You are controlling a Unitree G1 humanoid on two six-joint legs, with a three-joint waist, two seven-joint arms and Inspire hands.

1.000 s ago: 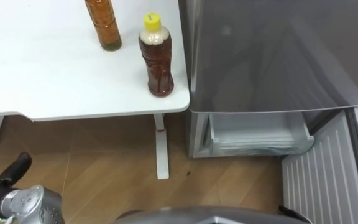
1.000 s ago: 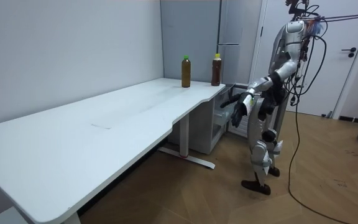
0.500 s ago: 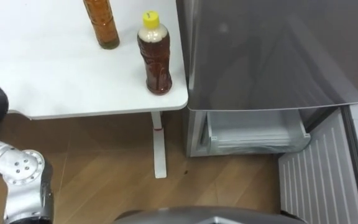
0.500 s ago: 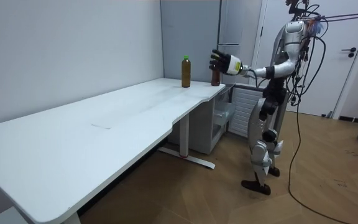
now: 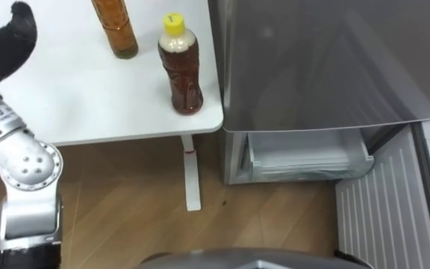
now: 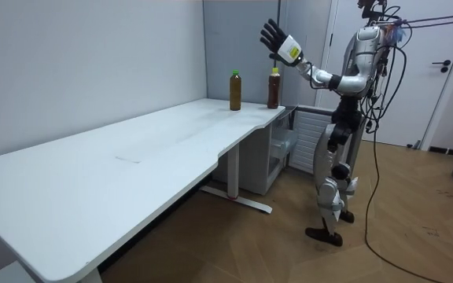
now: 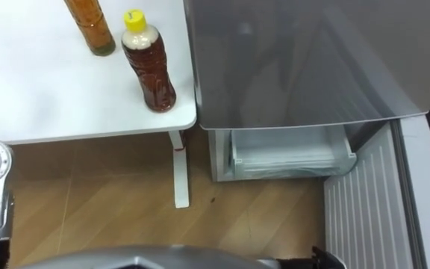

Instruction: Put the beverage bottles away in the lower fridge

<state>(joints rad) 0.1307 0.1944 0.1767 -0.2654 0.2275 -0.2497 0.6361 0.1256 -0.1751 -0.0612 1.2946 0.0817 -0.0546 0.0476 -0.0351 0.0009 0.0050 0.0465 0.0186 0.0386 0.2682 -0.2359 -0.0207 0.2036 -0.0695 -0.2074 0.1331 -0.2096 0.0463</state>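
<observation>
Two drinks stand on the white table (image 5: 58,97) near its corner by the fridge. The nearer is a brown tea bottle with a yellow cap (image 5: 179,66), seen from the room as the yellow-capped bottle (image 6: 274,87). Behind it stands an amber bottle (image 5: 115,30), which the room view shows as the green-capped bottle (image 6: 235,90). My left hand (image 6: 274,36) is raised high above the bottles, open with fingers spread and holding nothing. Its dark fingers (image 5: 7,41) show at the top left, well left of both bottles.
The grey fridge (image 5: 327,60) stands right of the table. Its lower compartment is open, with a pale drawer (image 5: 308,158) showing and the ribbed door (image 5: 383,213) swung out at lower right. A table leg (image 5: 192,175) stands on the wooden floor. I stand facing the table's end by the fridge.
My left arm has swung up from hip height to well above the table. The bottles have not moved. The eye view has shifted slightly.
</observation>
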